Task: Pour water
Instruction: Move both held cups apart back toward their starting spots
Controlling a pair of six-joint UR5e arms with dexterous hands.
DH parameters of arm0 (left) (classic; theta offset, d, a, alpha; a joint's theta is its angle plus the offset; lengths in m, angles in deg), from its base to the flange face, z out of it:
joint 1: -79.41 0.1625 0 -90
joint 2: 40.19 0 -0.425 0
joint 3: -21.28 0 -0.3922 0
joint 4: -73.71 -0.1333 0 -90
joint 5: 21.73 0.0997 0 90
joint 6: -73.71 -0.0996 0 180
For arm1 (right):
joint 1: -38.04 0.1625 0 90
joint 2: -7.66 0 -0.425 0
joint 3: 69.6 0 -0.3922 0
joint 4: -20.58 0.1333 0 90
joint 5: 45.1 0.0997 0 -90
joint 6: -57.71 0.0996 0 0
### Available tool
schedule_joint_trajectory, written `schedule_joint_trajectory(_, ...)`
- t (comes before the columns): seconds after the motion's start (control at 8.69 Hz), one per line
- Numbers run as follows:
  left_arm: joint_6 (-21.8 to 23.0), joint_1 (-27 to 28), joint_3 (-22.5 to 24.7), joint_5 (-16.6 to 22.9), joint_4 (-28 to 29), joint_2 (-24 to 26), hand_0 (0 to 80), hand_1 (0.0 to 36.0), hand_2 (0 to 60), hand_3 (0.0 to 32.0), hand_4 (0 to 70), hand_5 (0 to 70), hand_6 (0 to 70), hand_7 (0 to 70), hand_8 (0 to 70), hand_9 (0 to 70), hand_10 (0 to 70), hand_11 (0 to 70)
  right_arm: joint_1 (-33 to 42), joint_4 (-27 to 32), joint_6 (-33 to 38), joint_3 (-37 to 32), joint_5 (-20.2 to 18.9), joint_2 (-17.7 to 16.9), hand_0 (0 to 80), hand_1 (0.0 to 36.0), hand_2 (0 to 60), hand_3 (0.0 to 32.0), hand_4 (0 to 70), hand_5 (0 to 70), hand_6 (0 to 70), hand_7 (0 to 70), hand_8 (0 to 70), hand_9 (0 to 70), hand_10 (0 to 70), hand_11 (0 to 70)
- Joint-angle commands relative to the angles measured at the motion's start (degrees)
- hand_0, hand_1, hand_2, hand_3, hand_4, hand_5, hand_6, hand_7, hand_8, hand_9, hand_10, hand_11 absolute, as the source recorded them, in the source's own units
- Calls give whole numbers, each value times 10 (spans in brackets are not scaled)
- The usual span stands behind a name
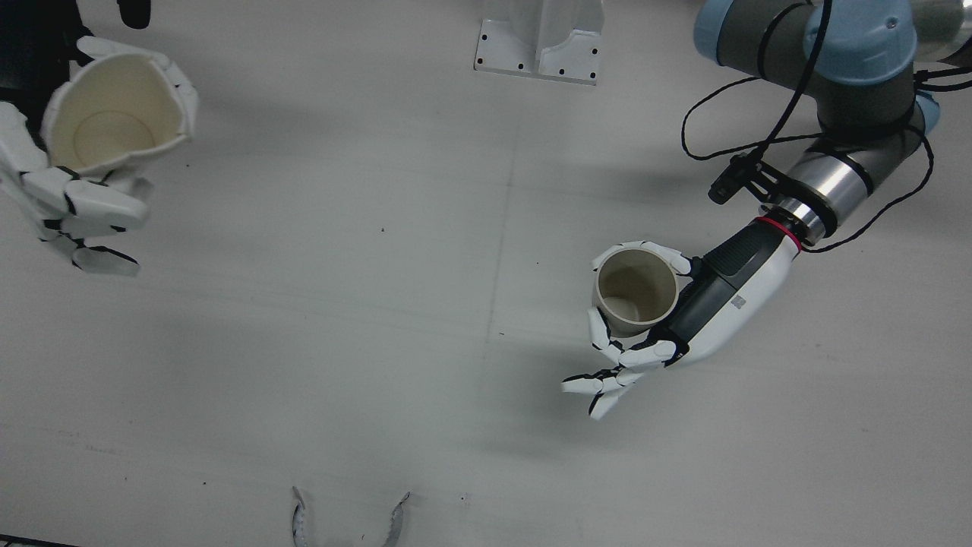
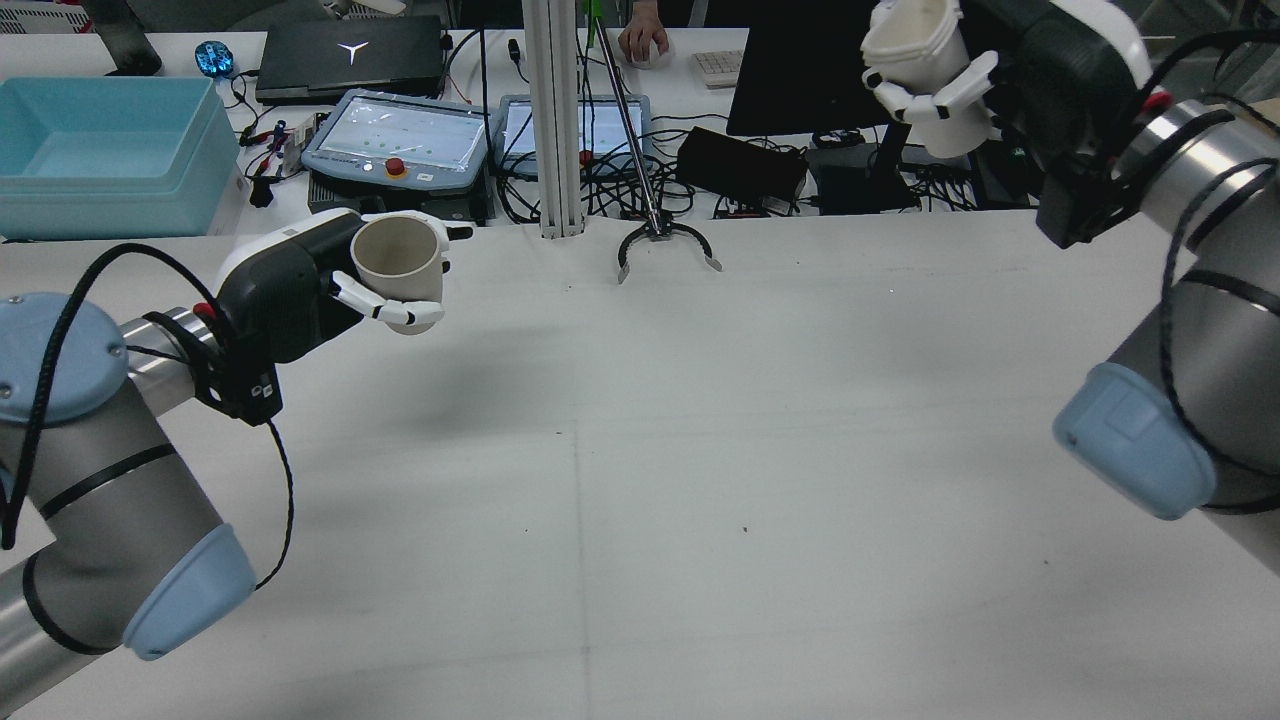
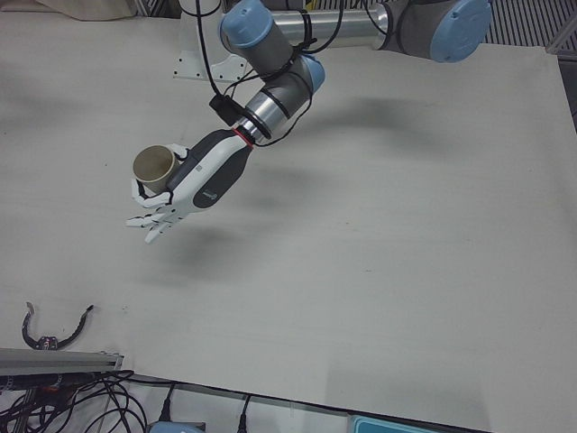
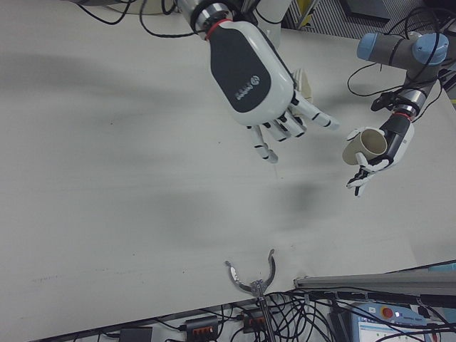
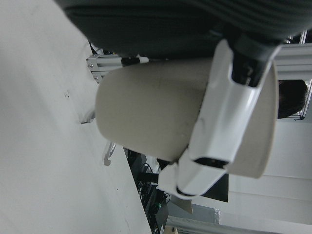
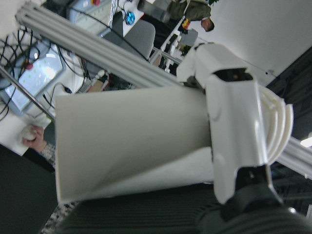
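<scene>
Holding empty cup (image 1: pixel 636 292), dented cup (image 1: pixel 112 114) raised

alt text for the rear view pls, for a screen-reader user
Two robot arms each hold a pale cup above a white table: the left hand grips a cup low on the view's left, and the right hand holds a dented cup high on the right. The cups are far apart. A desk with screens and cables lies beyond the table.

the pale grey surface (image 1: pixel 425 319) carries a white bolted mounting plate (image 1: pixel 537 55) at one edge and a small claw-shaped metal piece (image 1: pixel 348 520) at the opposite edge.
</scene>
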Motion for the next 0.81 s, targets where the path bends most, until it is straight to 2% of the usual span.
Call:
schedule_joint_trajectory(0.0, 38, -17, 54, 9, 131, -163, 800, 360, 454, 0, 700, 700, 145, 202, 58, 46, 69, 140, 146, 235, 75, -56, -33, -158, 800, 360, 600, 116, 135, 256, 407, 700, 413, 569, 223, 378)
schedule_joint_trajectory(0.12, 38, -24, 56, 23, 168, -194, 800, 360, 434, 0, 700, 700, 143, 199, 57, 46, 70, 141, 173, 348, 103, -145, -70, -173, 800, 360, 600, 86, 165, 260, 444, 700, 429, 593, 231, 389)
schedule_joint_trajectory(0.23, 38, -37, 55, 36, 200, -219, 800, 360, 428, 0, 700, 700, 145, 201, 59, 49, 72, 144, 182, 486, 143, -234, -80, -202, 800, 360, 600, 120, 104, 267, 449, 700, 439, 604, 242, 405)
schedule_joint_trajectory(0.35, 38, -42, 54, 37, 232, -246, 800, 360, 443, 0, 700, 700, 149, 200, 59, 53, 77, 150, 186, 612, 157, -317, -79, -236, 800, 360, 600, 176, 61, 271, 444, 700, 443, 606, 259, 427)
schedule_joint_trajectory(0.46, 35, -41, 47, 37, 268, -272, 800, 360, 440, 0, 700, 700, 149, 199, 59, 52, 78, 152, 185, 689, 155, -402, -79, -250, 800, 360, 600, 234, 36, 273, 443, 700, 450, 610, 262, 431)
schedule_joint_trajectory(0.58, 25, -37, 34, 36, 297, -292, 800, 360, 448, 0, 700, 700, 151, 200, 59, 53, 80, 155, 180, 752, 153, -494, -77, -243, 800, 360, 600, 228, 80, 275, 469, 700, 468, 637, 260, 426)
schedule_joint_trajectory(0.69, 18, -37, 11, 35, 323, -288, 800, 360, 439, 0, 700, 700, 150, 200, 61, 56, 82, 158, 176, 818, 148, -580, -68, -223, 800, 360, 600, 232, 65, 277, 462, 700, 477, 643, 262, 429)
